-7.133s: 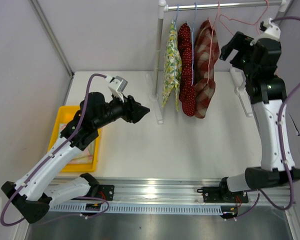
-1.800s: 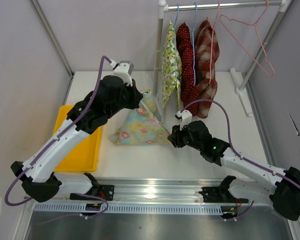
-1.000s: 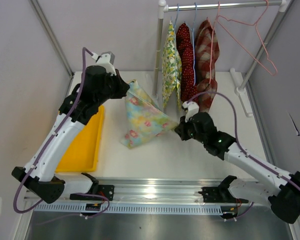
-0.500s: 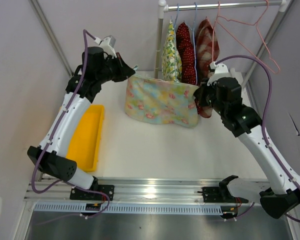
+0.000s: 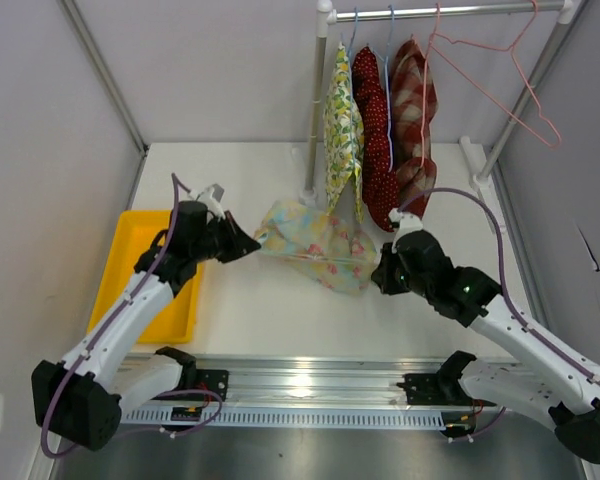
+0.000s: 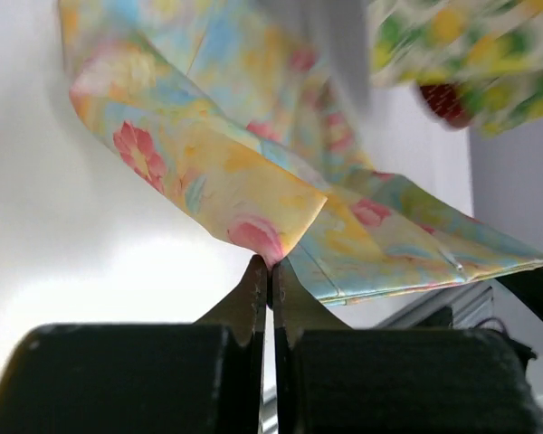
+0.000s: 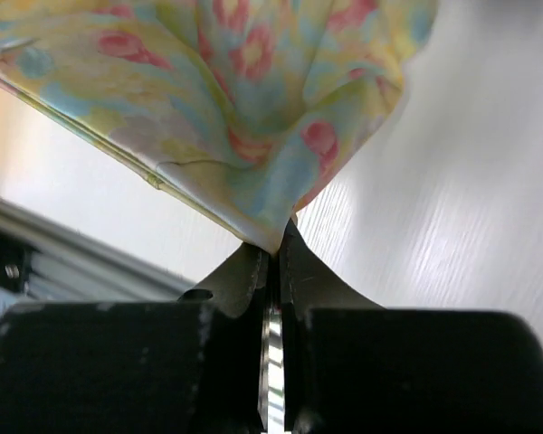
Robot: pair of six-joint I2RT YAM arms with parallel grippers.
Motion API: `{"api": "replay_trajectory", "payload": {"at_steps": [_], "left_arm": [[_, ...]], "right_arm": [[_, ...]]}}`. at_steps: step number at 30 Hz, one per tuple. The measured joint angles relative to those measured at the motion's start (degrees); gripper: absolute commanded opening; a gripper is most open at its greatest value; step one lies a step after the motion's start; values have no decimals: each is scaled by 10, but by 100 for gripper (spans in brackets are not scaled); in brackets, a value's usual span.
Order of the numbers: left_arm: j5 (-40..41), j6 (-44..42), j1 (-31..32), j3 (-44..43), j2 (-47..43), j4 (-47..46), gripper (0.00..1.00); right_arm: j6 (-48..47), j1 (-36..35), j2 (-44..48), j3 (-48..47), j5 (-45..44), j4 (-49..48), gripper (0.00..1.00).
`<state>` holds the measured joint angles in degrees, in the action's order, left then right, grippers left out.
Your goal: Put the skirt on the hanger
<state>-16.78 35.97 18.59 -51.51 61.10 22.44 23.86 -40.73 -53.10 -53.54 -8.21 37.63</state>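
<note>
Pastel floral fabric skirt (image 5: pixel 315 250) hung between the left gripper (image 5: pixel 255 243) and right gripper (image 5: pixel 378 275), each pinched fully closed on one of its corners.

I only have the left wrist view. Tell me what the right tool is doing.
Observer: The right tool is shut on a corner of the floral skirt, at the end opposite the left tool.
Operator: Now tell me where the free hanger is.
Observer: An empty pink hanger hangs at the right end of the rail, beyond three garments already hung there.
Operator: Say how the skirt lies between the tools.
Observer: Its held edge is stretched straight between them, low over the table, in front of the rack.
</note>
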Motion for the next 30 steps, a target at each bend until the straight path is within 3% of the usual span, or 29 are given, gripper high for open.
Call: {"api": "replay_trajectory", "payload": {"at_steps": [8, 10, 11, 12, 13, 14, 15, 16, 18, 20, 25, 30], "left_arm": [[25, 93, 0, 158, -155, 3, 0], [25, 114, 0, 183, -175, -3, 3], [21, 122, 1, 193, -179, -5, 15], [21, 125, 2, 202, -178, -7, 20], [22, 128, 2, 209, -176, -7, 25], [28, 130, 1, 215, -174, -7, 37], [32, 130, 0, 218, -172, -6, 42], [33, 129, 0, 219, -170, -5, 50], [31, 125, 0, 219, -169, -7, 54], [31, 120, 0, 219, -171, -9, 60], [25, 95, 0, 201, -179, 5, 57], [9, 59, 2, 153, -152, 8, 54]], "right_arm": [[155, -127, 31, 81, -38, 55, 0], [191, -144, 40, 107, -42, 54, 12], [210, -153, 47, 122, -44, 54, 21], [224, -160, 52, 134, -46, 56, 34], [239, -166, 58, 144, -47, 61, 41], [250, -170, 64, 151, -52, 72, 48], [261, -172, 70, 155, -58, 83, 62], [270, -173, 74, 156, -63, 91, 67], [278, -173, 77, 154, -78, 101, 74], [281, -173, 74, 147, -90, 111, 77], [269, -150, 43, 115, -110, 118, 78], [202, -26, 26, 48, -96, 118, 74]]}}
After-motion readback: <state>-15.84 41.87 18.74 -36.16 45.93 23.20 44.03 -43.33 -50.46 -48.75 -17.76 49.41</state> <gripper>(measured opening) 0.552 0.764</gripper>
